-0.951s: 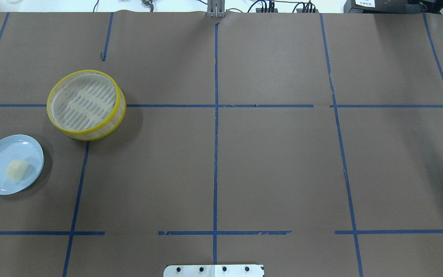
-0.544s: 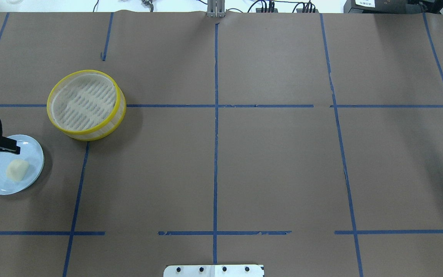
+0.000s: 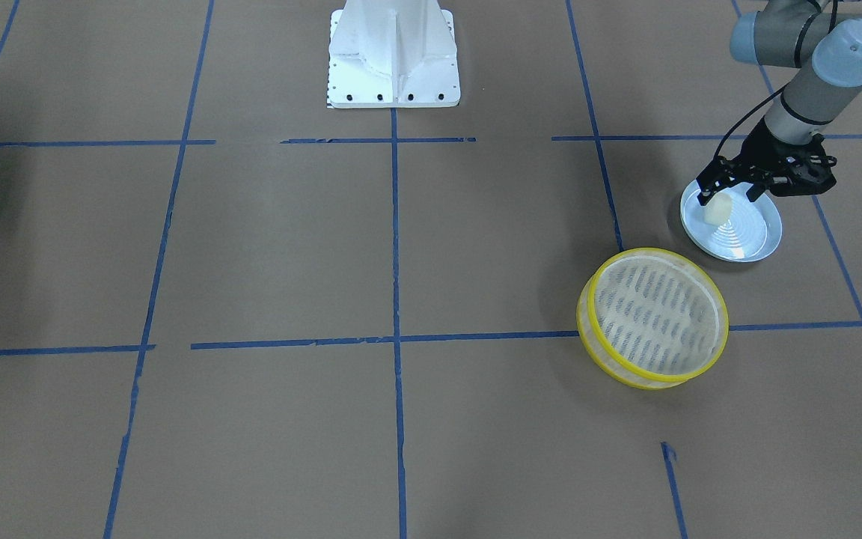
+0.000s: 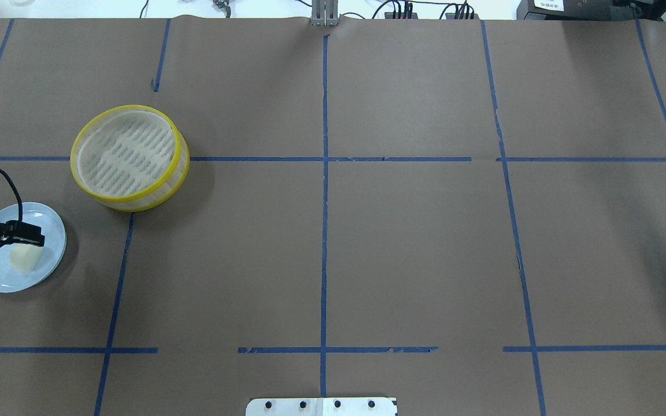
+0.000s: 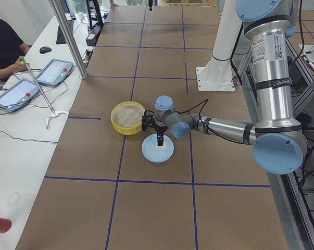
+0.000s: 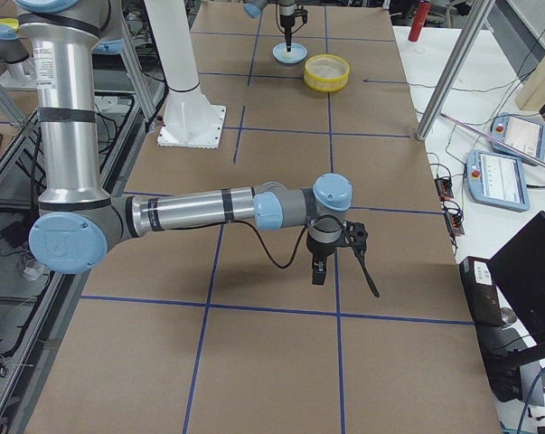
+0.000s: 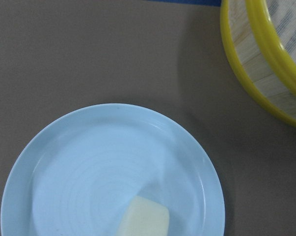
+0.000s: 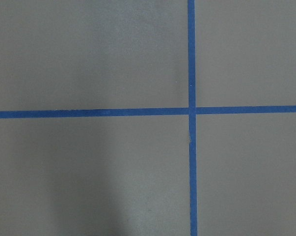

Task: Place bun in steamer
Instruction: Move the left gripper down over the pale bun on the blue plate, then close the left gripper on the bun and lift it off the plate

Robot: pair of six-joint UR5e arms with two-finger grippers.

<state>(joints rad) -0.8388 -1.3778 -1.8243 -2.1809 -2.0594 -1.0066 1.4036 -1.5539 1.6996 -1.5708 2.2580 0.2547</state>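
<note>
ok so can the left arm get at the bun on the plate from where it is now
Probably yes. The left gripper hangs right over the bun with its fingers spread and nothing between them. The bun lies uncovered on the blue plate, and the steamer stands apart, out of the way.

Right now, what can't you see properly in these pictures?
Bun: left wrist view, bottom edge cuts it off.
Right tool: only in the right side view, can't tell open or shut.
Left tool: front view, too small to tell if it touches the bun.
</note>
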